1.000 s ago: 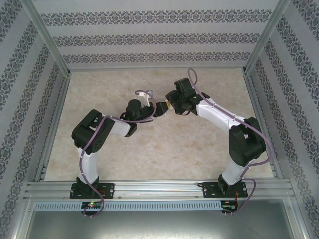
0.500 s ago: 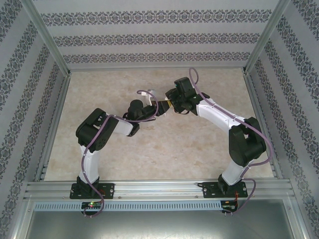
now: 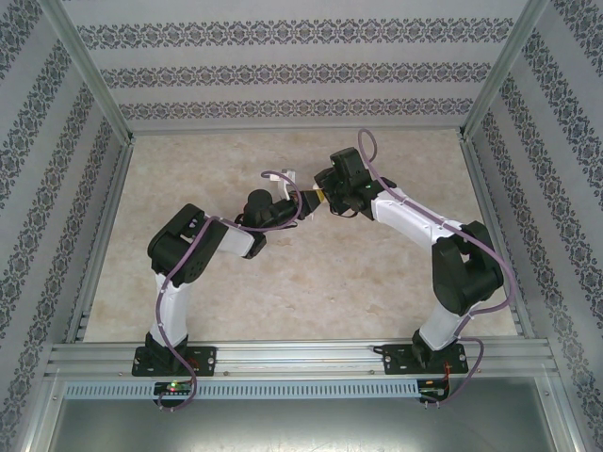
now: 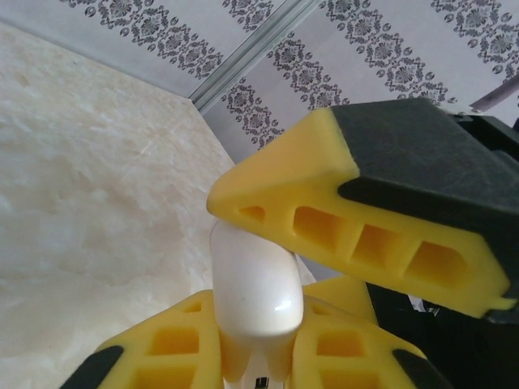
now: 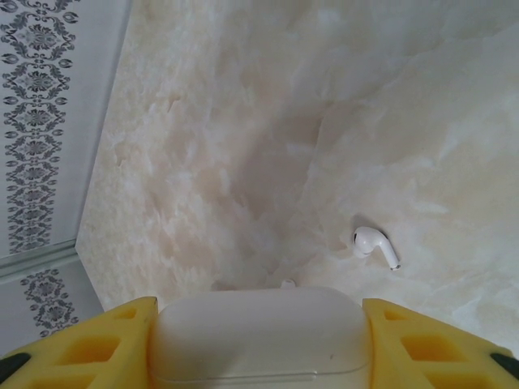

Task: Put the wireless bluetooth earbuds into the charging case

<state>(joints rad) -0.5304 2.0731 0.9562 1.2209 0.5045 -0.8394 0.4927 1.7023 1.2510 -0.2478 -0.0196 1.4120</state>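
Observation:
A white pebble-like charging case (image 5: 259, 336) sits between the yellow fingers of my right gripper (image 5: 259, 344), which is shut on its two ends; the lid seam shows near the bottom. In the left wrist view the same case (image 4: 255, 279) stands edge-on, and my left gripper (image 4: 258, 336) is shut on its flat sides. A right fingertip (image 4: 349, 219) lies across the case's top. One white stemmed earbud (image 5: 374, 245) lies on the table beyond the case. A tiny white tip (image 5: 286, 283) peeks over the case's far edge. From above, both grippers (image 3: 306, 201) meet mid-table.
The table is pale marble (image 3: 283, 273), fenced by aluminium rails (image 3: 102, 235) and patterned walls. A wall corner (image 5: 40, 243) stands left of the right gripper. Open marble lies around the earbud and in front of both arms.
The left arm has pushed a little forward and to the right, closing the gap to the right gripper. The right arm has barely moved.

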